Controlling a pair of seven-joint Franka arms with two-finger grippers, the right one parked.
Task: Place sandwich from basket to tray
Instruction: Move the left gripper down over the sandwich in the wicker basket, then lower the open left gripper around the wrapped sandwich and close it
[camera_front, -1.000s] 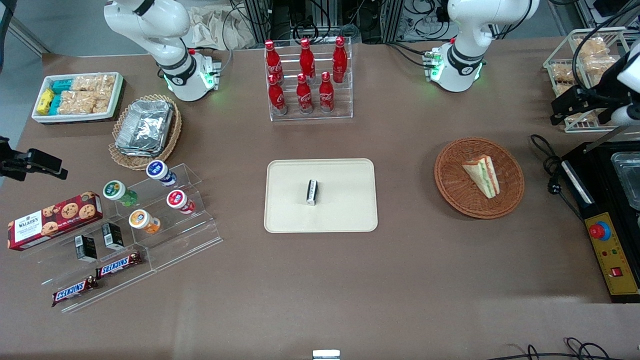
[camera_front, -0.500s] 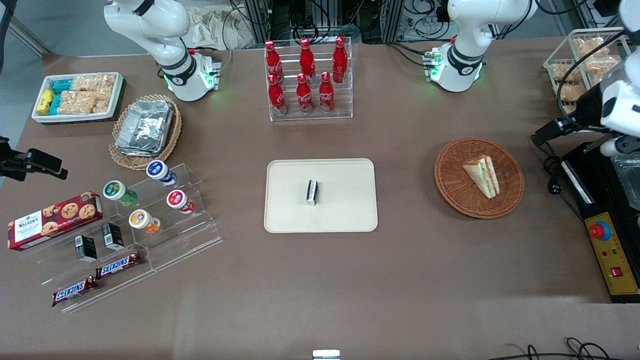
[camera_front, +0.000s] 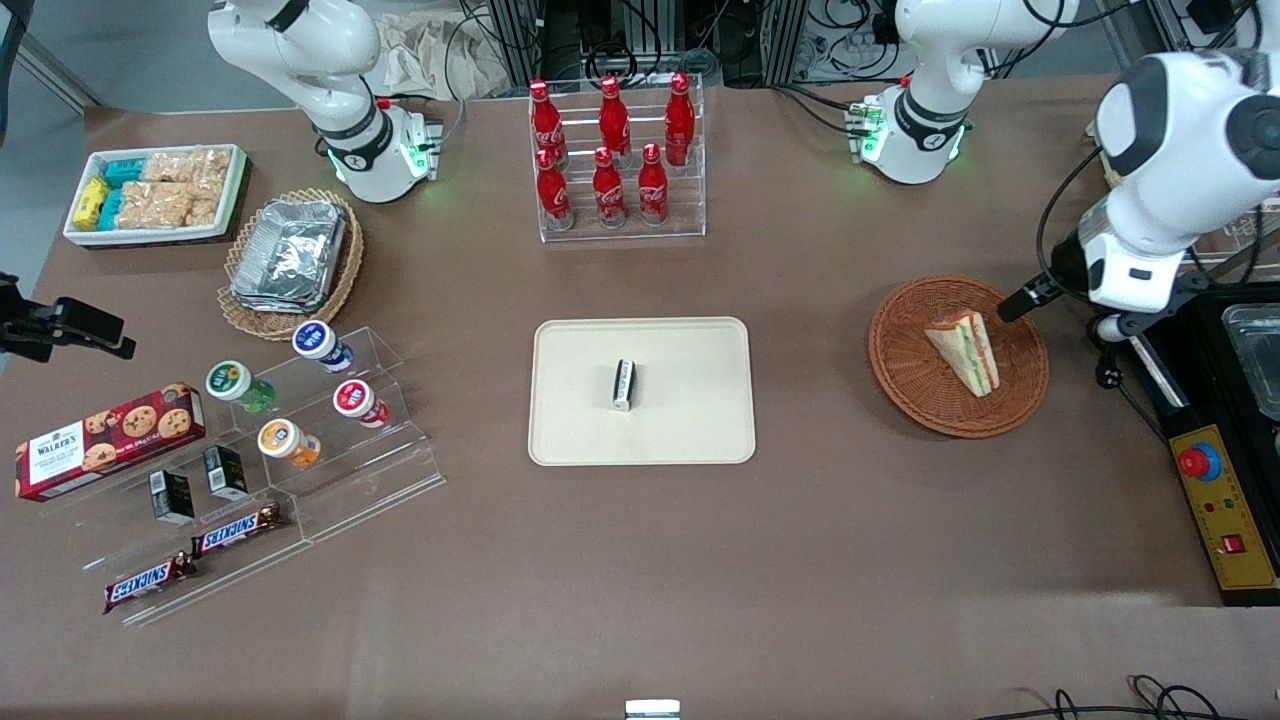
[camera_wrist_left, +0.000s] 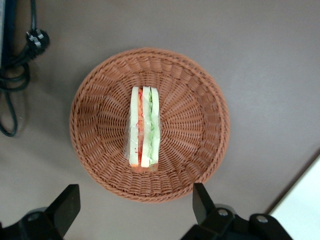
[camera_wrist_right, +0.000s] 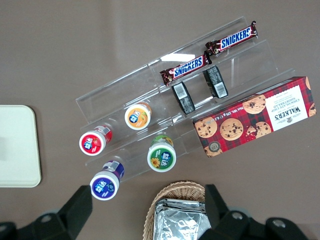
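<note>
One sandwich: we see a single sandwich (camera_front: 964, 350) lying in the basket (camera_front: 905, 375), at the right of the front frame, its green and orange-pink cut edge turned up toward the wrist camera (camera_wrist_left: 144, 127).
Tray: we find the tray (camera_front: 690, 420) at the centre of the front frame, well apart from the basket, nearer the parked arm's end of the table.
On the tray: we note a small black-and-white packet (camera_front: 624, 384) near its middle.
Gripper: our gripper (camera_wrist_left: 136, 209) hangs above the basket, its two dark fingers (camera_wrist_left: 65, 206) spread wide and holding nothing; the sandwich shows between them, well below and untouched. In the front frame we see the white arm over the basket's edge at the right of the frame.
Basket surroundings: we see a black cable and plug (camera_wrist_left: 31, 39) on the table just beside the basket.
Bottles: we count six red cola bottles (camera_front: 610, 150) in a clear rack at the upper middle of the front frame, farther from the camera than the tray.
</note>
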